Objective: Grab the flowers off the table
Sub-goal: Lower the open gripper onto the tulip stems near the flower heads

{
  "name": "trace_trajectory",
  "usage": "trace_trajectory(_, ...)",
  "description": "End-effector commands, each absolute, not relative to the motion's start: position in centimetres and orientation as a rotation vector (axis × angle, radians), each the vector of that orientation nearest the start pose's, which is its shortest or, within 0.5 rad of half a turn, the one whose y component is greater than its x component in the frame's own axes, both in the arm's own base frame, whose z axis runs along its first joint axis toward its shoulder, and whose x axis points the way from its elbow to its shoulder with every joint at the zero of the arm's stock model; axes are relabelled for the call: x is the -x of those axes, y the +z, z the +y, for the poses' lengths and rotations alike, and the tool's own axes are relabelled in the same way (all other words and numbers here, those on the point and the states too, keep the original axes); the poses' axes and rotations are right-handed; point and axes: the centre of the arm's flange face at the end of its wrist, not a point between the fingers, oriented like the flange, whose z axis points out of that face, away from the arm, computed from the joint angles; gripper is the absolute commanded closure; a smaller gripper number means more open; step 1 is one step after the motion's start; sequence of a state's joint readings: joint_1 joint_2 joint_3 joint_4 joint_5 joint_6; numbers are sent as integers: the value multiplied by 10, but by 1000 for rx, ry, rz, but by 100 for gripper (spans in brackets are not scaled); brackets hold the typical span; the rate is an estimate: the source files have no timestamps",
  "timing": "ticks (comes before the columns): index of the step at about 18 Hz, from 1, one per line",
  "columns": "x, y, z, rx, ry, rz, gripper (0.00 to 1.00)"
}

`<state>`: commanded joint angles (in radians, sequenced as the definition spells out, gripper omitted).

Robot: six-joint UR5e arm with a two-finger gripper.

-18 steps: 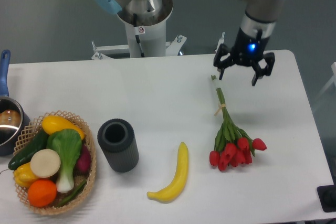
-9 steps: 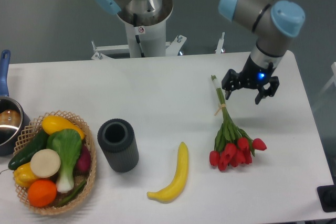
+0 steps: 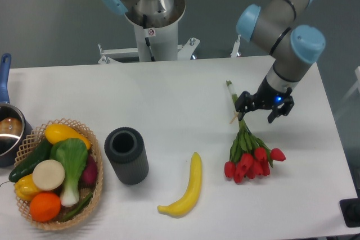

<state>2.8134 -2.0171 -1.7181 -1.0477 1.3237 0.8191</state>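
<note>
flowers (image 3: 249, 153) on table (image 3: 169, 99) | banana (image 3: 188, 186) left | basket (image 3: 90, 195) far left

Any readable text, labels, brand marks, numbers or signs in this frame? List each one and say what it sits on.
No text can be read anywhere in this frame.
Small round sticker with a red mark on the robot base column: too small and blurred to read.
The flowers, banana, dark cylinder, basket and gripper show no lettering.
</note>
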Motion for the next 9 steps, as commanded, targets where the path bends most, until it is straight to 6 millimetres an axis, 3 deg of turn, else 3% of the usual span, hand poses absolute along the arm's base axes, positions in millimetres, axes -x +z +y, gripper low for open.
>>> trace_trajectory(9,517,197,357,2925,-229,-592,0)
